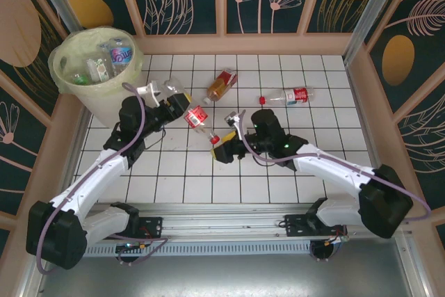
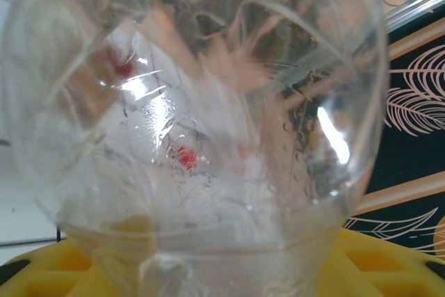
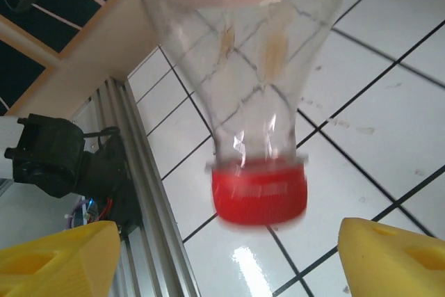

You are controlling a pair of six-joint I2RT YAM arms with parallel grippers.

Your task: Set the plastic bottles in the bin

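Top external view: the bin (image 1: 69, 81) stood at the upper left of the frame, lined with a translucent bag and already containing several bottles (image 1: 117, 53), one of them with a blue label. Just right of the bin, the left gripper (image 1: 174, 104) was closed on a clear, red-labelled bottle (image 1: 158, 91) whose base pointed toward the bin. Two more bottles lay on the white tiled table (image 1: 320, 74): an amber bottle (image 1: 221, 85) at upper centre and a red-capped bottle (image 1: 288, 95) further right, well apart from both arms. The right gripper (image 1: 225, 147) sat at the centre of the frame, at the capped end of the red-labelled bottle. Left wrist view: the clear bottle (image 2: 201, 123), dented and wet inside, spanned the space between the yellow fingers (image 2: 389, 262), which pressed in on its lower part from either side. Right wrist view: the fingers (image 3: 55, 259) stood wide apart in the lower corners; the neck and red cap (image 3: 259, 193) of the red-labelled bottle (image 3: 250, 67) hung between them, cap downward and blurred, touching neither finger, above the tiled surface.
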